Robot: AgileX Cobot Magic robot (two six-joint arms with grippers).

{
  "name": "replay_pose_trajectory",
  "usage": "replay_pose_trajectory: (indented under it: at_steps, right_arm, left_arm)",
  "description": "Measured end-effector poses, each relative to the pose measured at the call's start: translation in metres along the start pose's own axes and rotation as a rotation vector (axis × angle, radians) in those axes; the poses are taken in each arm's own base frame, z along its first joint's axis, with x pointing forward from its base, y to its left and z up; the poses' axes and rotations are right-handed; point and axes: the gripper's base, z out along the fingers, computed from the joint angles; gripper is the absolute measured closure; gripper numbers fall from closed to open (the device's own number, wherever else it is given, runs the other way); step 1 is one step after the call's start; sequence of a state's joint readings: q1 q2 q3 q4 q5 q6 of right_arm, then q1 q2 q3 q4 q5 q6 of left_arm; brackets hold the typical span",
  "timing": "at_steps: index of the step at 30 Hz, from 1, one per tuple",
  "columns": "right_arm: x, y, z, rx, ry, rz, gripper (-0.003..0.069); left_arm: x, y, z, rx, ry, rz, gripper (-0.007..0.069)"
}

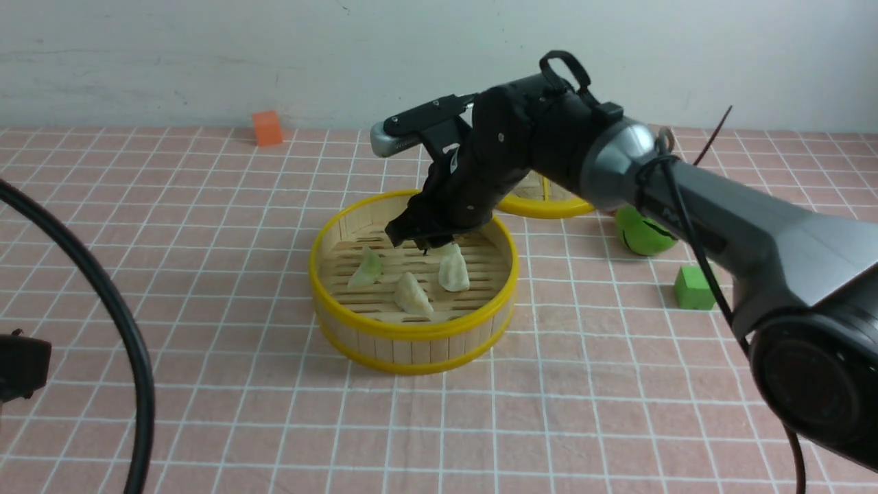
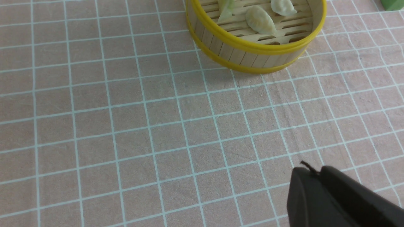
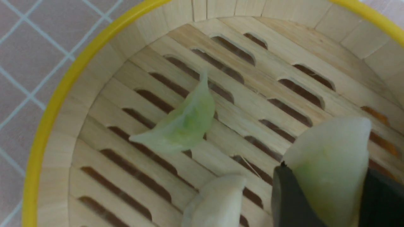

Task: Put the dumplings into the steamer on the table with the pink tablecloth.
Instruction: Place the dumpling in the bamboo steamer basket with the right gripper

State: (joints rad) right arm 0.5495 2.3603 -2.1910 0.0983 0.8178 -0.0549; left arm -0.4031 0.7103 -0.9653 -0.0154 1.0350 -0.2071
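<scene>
White wall behind; table (image 1: 206,425) under pink tablecloth (image 2: 126,126) w/ white grid. Right gripper (image 1: 425,241) reaches down inside the steamer (image 1: 411,333), clamped on a pale dumpling (image 3: 328,157) toward the basket's 3 o'clock. Two more on the slats: greenish dumpling (image 1: 365,267) at 9 o'clock, cream dumpling (image 1: 413,293) at 6. Outside the steamer: lid (image 1: 542,202) at 1 o'clock, green ball (image 1: 641,233) and green cube (image 1: 693,288) approx. 3, orange cube (image 1: 267,127) far off at 11. Left gripper (image 2: 315,176) hangs over bare cloth near 8 o'clock, its grip unclear.

Three dumplings (image 1: 411,293) in steamer (image 1: 411,331), one seemingly held
</scene>
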Motion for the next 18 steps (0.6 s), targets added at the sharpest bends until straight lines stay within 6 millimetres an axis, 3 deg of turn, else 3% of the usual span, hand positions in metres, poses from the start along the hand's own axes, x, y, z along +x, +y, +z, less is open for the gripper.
replay_pose_trajectory:
  at_steps: [7, 13, 18]
  right_arm:
    - [-0.004, 0.0, 0.015, -0.019, -0.103, 0.049, 0.0391]
    - [0.005, -0.001, 0.03, -0.02, -0.07, 0.054, 0.0248]
    - [0.005, 0.0, 0.028, -0.025, -0.052, 0.058, 0.0207]
  left_arm:
    - [0.001, 0.0, 0.0, -0.001, 0.007, -0.001, 0.0576]
    - [0.001, 0.0, 0.0, -0.001, 0.009, -0.001, 0.0568]
    - [0.001, 0.0, 0.0, 0.0, 0.01, -0.001, 0.0568]
